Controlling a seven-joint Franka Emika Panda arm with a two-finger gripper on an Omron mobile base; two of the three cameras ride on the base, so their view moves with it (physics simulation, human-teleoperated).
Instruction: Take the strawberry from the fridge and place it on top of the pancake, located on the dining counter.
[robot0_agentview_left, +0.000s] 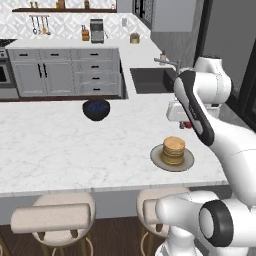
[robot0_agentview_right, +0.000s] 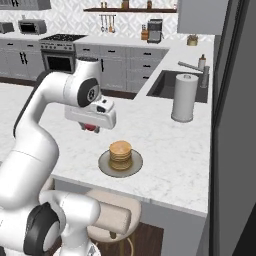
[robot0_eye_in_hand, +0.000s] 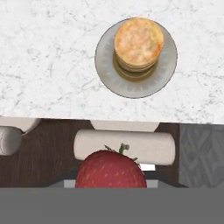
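The gripper (robot0_agentview_right: 90, 128) hangs above the dining counter (robot0_agentview_left: 60, 145), a little to the left of the plate, and its jaws are clamped on the strawberry (robot0_eye_in_hand: 110, 169). In the hand view the berry sits large at the bottom, its green stalk up, but its lower half is hidden behind the grey band of the gripper and the fingertips holding it cannot be made out. From the right base view only a small red patch of the strawberry shows under the white hand; from the left base view it is a red sliver behind the forearm, which hides most of the hand.

The pancake (robot0_eye_in_hand: 138, 43) stack stands on a round grey plate (robot0_eye_in_hand: 106, 70) near the counter's near edge, well apart from the berry and bare on top. Below the edge, a beige stool (robot0_eye_in_hand: 124, 145) shows in the hand view, and part of another is cut off at the left.

Farther back on the counter a dark blue-black bowl (robot0_agentview_left: 96, 109) rests alone. A white paper-towel roll (robot0_agentview_right: 184, 97) stands upright near the sink (robot0_agentview_right: 170, 86), whose tap (robot0_agentview_right: 192, 67) is in plain view behind the roll in the right base view. The fridge (robot0_agentview_right: 235, 125) shows only as a dark slab along the right edge, cut off by the frame. Some items on the far worktop and shelf are too small to identify. No writing or label is legible anywhere.
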